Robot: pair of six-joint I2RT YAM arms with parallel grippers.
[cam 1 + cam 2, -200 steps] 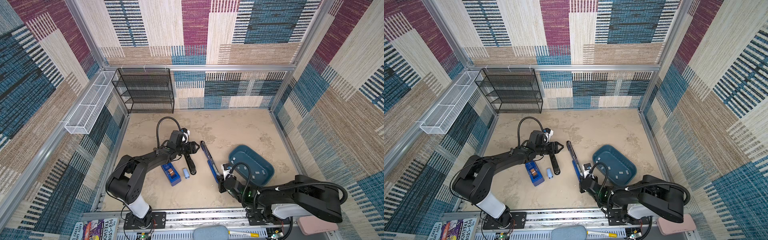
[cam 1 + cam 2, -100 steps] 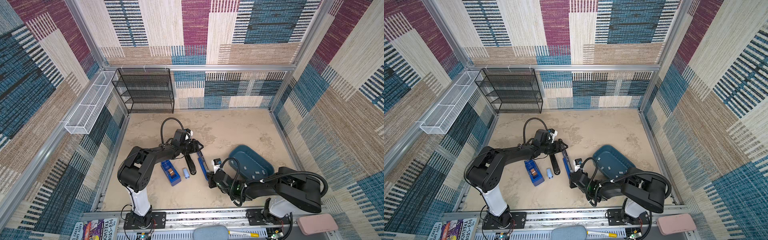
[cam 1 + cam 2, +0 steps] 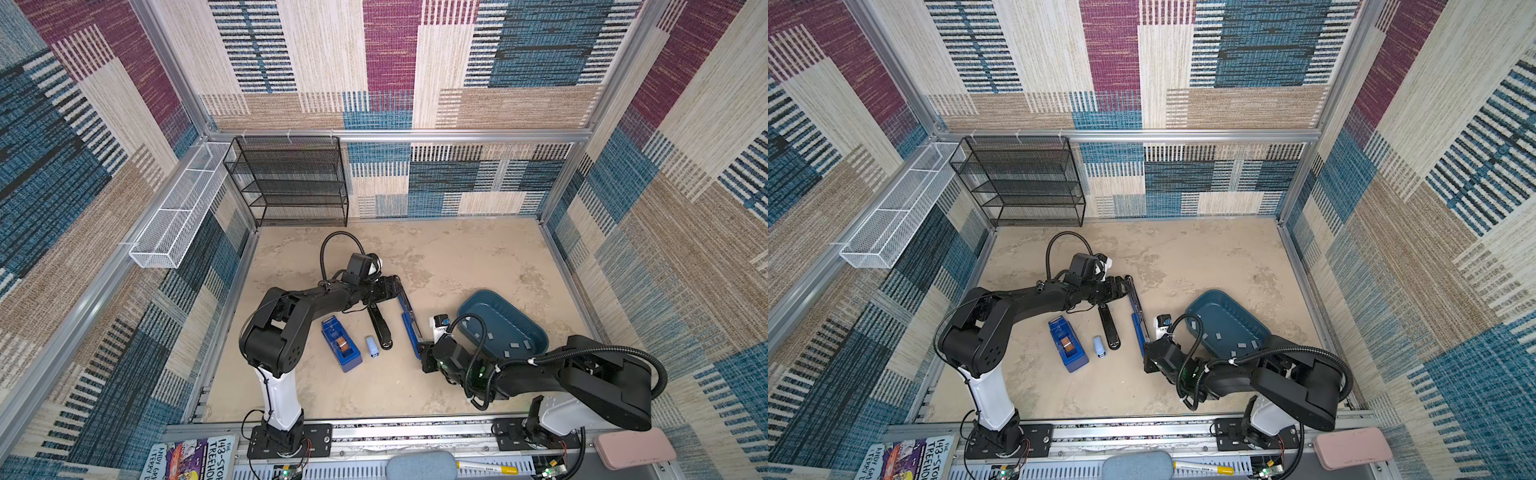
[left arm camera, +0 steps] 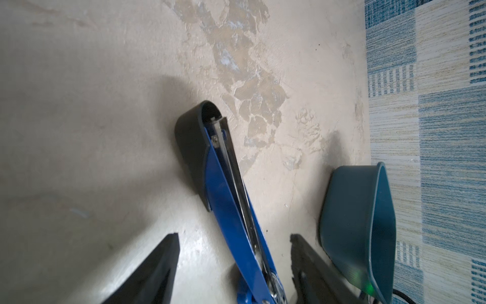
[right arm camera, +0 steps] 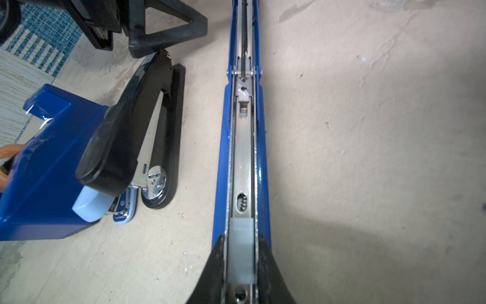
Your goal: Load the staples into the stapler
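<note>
The blue stapler (image 3: 409, 322) lies folded open flat on the table in both top views. A grey strip of staples (image 5: 240, 250) sits in its metal channel (image 5: 243, 144). My right gripper (image 5: 241, 238) is shut across that channel at the near end (image 3: 424, 355), with the strip between its fingers. My left gripper (image 3: 390, 291) is open at the far end. Its fingers (image 4: 157, 263) straddle the stapler's blue lid (image 4: 226, 184) without touching it. More staples (image 3: 515, 344) lie loose in the teal tray (image 3: 478, 305).
A black stapler (image 3: 380, 328), a small pale-blue stapler (image 3: 371, 346) and a blue tape dispenser (image 3: 341, 343) lie left of the blue one. The tray (image 4: 363, 223) stands well to the right of my left gripper. A black wire rack (image 3: 291, 178) stands at the back left.
My right gripper shifted left with the blue stapler's near end in it. My left gripper moved right, from over the black stapler to the blue stapler's far end. Little moved over the last half second.
</note>
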